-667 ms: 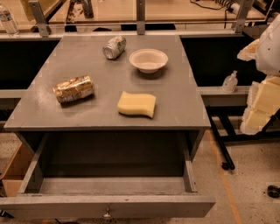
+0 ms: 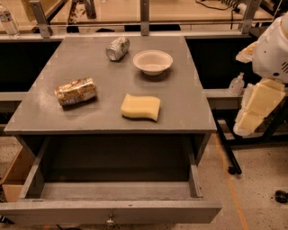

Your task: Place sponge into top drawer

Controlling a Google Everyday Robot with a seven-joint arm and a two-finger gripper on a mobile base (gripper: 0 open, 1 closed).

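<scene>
1. Pale yellow and soft, one sponge lies flat on the grey table, near its front edge.
2. One top drawer below stands pulled out, with one knob.
3. Further back lie one white bowl, one can on its side and one snack bag.
4. One gripper hangs right of the table, well apart from the sponge; open or closed, I cannot tell.

A grey flat-topped wooden table stands on a pale speckled floor crossed by an orange tape line. An open brown cardboard box sits just beside its left side. Behind runs a grey metal rail, then a warmly lit tan wooden surface.
</scene>
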